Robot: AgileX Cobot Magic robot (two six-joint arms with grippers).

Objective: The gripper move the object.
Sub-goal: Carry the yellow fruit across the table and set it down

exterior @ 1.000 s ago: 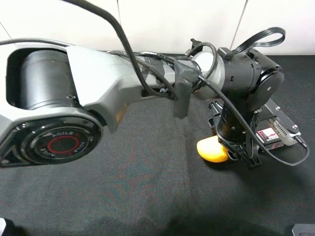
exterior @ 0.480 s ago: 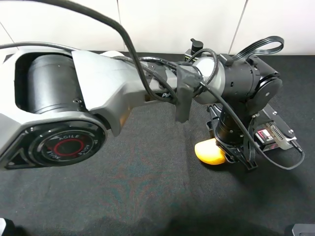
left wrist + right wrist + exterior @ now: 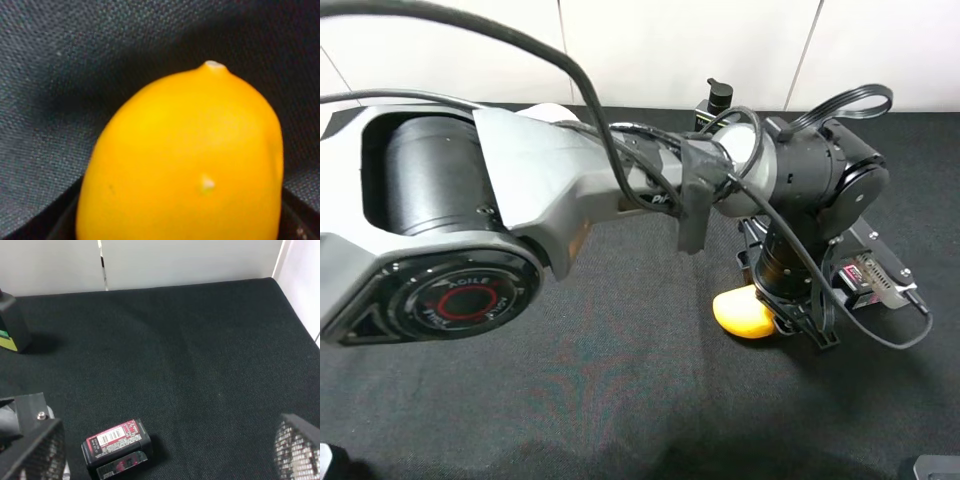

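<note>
The object (image 3: 742, 313) is a smooth yellow-orange oval fruit, low over the black cloth right of centre. My left gripper (image 3: 783, 320) has reached across from the left and is shut on the object, its black wrist hiding the fruit's right half. In the left wrist view the object (image 3: 185, 160) fills the picture, with dark fingers (image 3: 62, 227) at its sides. I cannot tell whether the fruit touches the cloth. My right gripper (image 3: 162, 452) is open and empty, its fingers wide apart above the cloth.
A small black box with a pink label (image 3: 865, 275) lies just right of the left gripper; it also shows in the right wrist view (image 3: 117, 445). A pump bottle (image 3: 717, 100) stands at the back by the white wall. The large left arm (image 3: 470, 230) spans the left half.
My left gripper has shifted a little left and toward the front with the object in it. The black box still shows. The bottle's top now shows more behind the arm.
</note>
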